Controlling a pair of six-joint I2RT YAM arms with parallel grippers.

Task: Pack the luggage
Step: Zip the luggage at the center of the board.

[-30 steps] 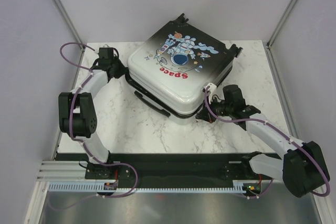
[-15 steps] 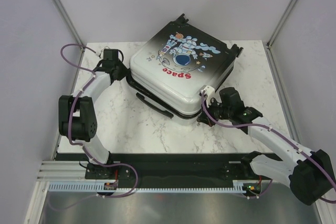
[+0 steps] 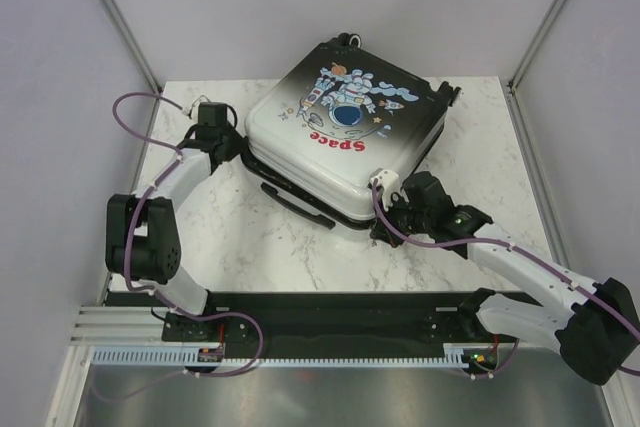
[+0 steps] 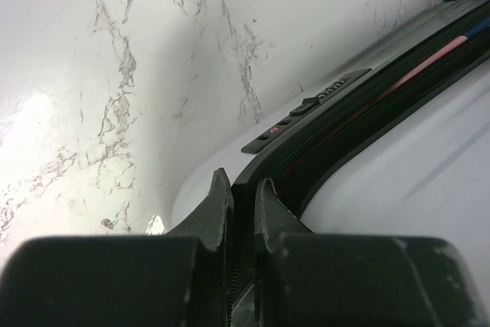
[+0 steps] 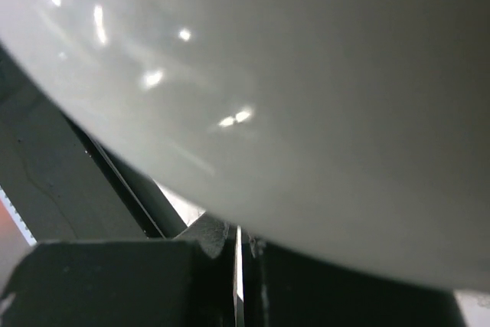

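Observation:
The luggage (image 3: 340, 137) lies flat and closed on the marble table (image 3: 240, 237), with the astronaut and red "Space" print facing up. My left gripper (image 3: 238, 144) is at its left corner. In the left wrist view my left gripper (image 4: 243, 189) is shut on the black zipper seam, between the white shells (image 4: 413, 166). My right gripper (image 3: 383, 219) is at the near right corner, under the shell's edge. In the right wrist view my right gripper (image 5: 236, 239) is shut below the white shell (image 5: 306, 74).
The luggage's black side handle (image 3: 290, 197) faces the near edge. Its black wheels (image 3: 448, 95) point to the back right. A combination lock (image 4: 306, 109) sits on the seam ahead of my left fingers. Grey walls enclose the table on three sides.
My right gripper has moved slightly toward the table's near edge. My left gripper has moved slightly the same way, at the left corner. The luggage has turned slightly.

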